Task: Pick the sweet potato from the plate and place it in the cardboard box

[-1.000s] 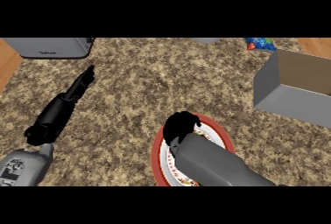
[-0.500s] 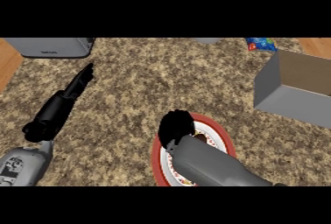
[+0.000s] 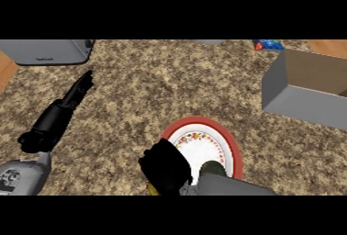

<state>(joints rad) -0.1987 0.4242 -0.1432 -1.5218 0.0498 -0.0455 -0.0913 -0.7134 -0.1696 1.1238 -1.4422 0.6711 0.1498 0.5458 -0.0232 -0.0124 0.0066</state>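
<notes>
Retreat is seen from the right hand [image 3: 166, 170], pulled back to the near rim of the plate [image 3: 230, 137] with fingers curled, apparently round the hidden sweet potato, while the cardboard box [image 3: 308, 87] waits well apart and the left hand [image 3: 75, 94] rests open.

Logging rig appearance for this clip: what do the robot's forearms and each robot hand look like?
Both forearms are grey. The left robot hand is black and slim, on a black wrist section; its grey forearm carries a small dark marking. The right robot hand is black and blocky.
</notes>
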